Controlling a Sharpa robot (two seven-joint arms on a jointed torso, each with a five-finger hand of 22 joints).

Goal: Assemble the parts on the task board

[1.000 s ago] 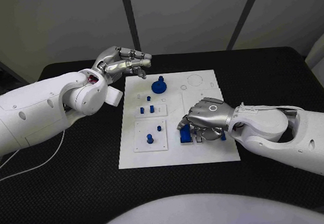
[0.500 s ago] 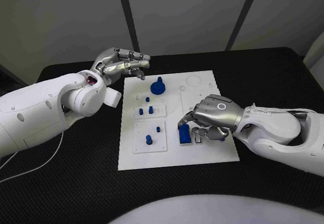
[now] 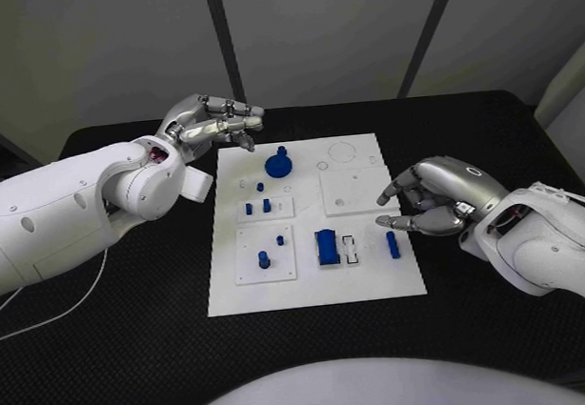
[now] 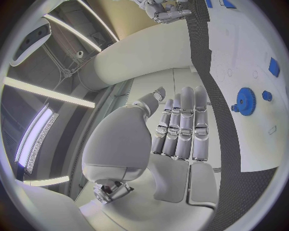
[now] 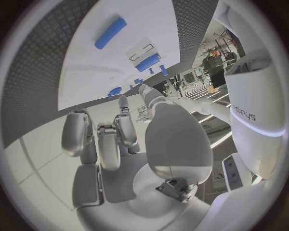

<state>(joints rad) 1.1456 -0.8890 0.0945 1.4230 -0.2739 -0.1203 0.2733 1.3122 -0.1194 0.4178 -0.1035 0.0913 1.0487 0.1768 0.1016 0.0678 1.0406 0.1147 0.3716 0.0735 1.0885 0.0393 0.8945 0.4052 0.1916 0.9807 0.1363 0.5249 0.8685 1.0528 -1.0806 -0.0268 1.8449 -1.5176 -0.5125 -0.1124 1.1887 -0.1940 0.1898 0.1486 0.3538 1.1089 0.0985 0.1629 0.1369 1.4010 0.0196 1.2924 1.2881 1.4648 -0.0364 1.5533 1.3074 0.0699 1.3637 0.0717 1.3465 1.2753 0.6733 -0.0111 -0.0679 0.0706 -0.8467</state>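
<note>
I see the task board (image 3: 314, 282) lying mid-surface, the blue gear (image 3: 279, 163) at its far end, small pegs (image 3: 262, 259) nearer. These look light, rigid, slick; I'd pinch a peg's sides. My right hand (image 3: 428, 198) hovers empty, fingers apart; left hand (image 3: 213, 118) curled, holding nothing.

In the head view the left hand (image 3: 213, 121) hangs at 11 o'clock off the task board (image 3: 314, 287); its curled fingers (image 3: 238, 123) pinch nothing. The tiny parts near the blue gear (image 3: 279, 163) are too small to identify. Both arms run off the picture's edges. In the left wrist view the board is cut by the circle's rim, and the left hand hides part of the wall behind it.
</note>
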